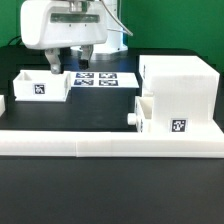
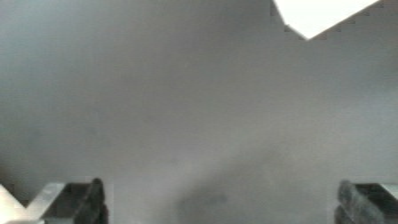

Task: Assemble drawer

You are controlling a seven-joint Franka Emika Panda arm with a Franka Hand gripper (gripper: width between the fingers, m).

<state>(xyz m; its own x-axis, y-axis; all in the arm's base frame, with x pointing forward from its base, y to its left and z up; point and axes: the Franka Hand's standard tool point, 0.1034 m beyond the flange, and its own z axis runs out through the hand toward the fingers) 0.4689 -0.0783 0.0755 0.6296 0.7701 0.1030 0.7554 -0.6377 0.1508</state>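
White plastic drawer parts sit on the dark table. The tall casing is at three o'clock, with one tray sticking out low down. A loose tray waits at nine o'clock, near the gripper. Its fingers are wide apart and hold nothing. The loose tray looks light, stiff and a bit slippery, so it seems best to pinch one thin side wall.
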